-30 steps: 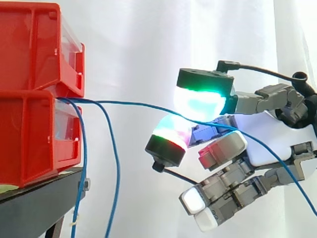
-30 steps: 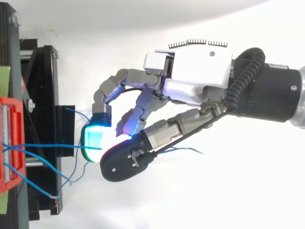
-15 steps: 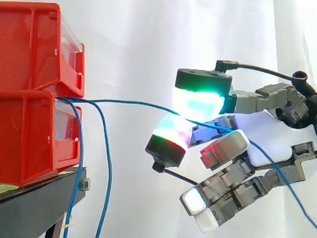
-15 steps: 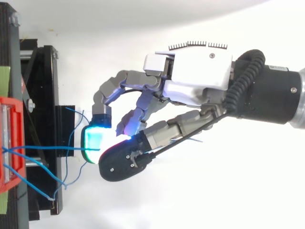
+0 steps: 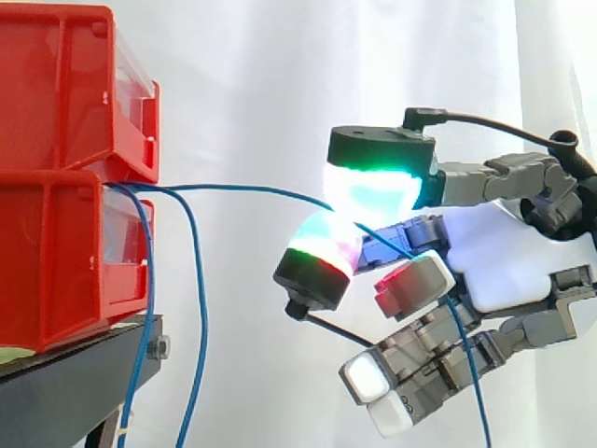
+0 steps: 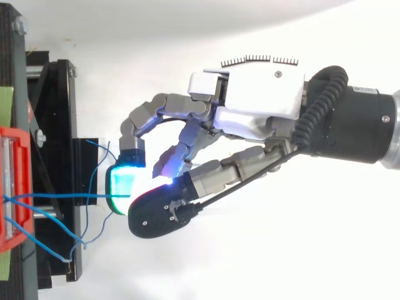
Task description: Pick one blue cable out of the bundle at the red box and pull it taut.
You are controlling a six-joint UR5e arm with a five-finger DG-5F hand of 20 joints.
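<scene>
Two red bins (image 5: 65, 187) are stacked at the left on a black stand (image 5: 75, 392), in front of a white curtain (image 5: 261, 93). A bundle of blue cables leaves the seam between the bins. Two loose cables (image 5: 201, 308) hang down past the stand's edge. One cable (image 5: 242, 189) runs almost level to the right, away from the bins, then dips slightly into the robot hand (image 5: 504, 261).

The robot hand reaches in from the right with its palm on edge and its fingers pointing toward the bins, well clear of them. It is closed on that cable. A pad glowing green and cyan (image 5: 373, 191) sits above and a pad glowing green and red (image 5: 322, 247) below, and the cable passes through the narrow meeting of the two. Past the pinch, the cable crosses the palm and drops off the bottom of the side view. The other fingers (image 5: 368, 378) are curled in under the palm, with white and red tips.

From above, the same cable runs straight from the bin front (image 6: 15, 187) over the stand to the cyan pad (image 6: 124, 182). The black wrist (image 6: 356, 125) extends to the right edge.
</scene>
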